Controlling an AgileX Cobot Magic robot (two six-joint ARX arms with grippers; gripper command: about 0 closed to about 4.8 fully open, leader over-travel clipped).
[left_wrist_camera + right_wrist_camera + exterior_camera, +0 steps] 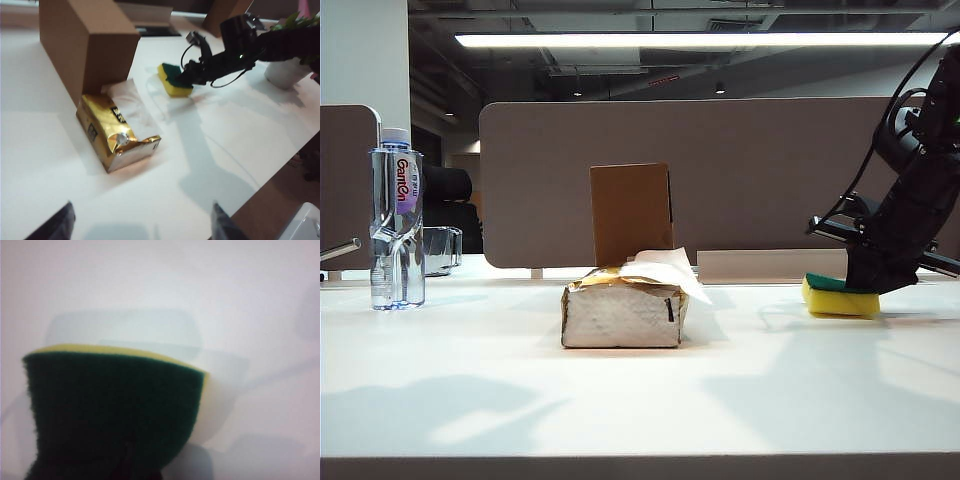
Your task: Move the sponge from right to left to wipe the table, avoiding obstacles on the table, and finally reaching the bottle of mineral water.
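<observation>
The sponge [840,298], yellow with a dark green top, rests on the white table [620,400] at the far right. My right gripper [880,275] comes down on it from the right and is shut on it. In the right wrist view the sponge [115,410] fills the near field. The left wrist view shows the same sponge [174,82] with the right gripper [192,75] on it. My left gripper [144,222] hangs open over bare table with nothing between its fingers. The mineral water bottle [397,225] stands upright at the far left.
A gold-topped tissue pack [620,315] lies mid-table, with an upright brown cardboard box [632,212] right behind it. A short glass cup [442,250] stands beside the bottle. A potted plant [287,70] sits past the sponge in the left wrist view.
</observation>
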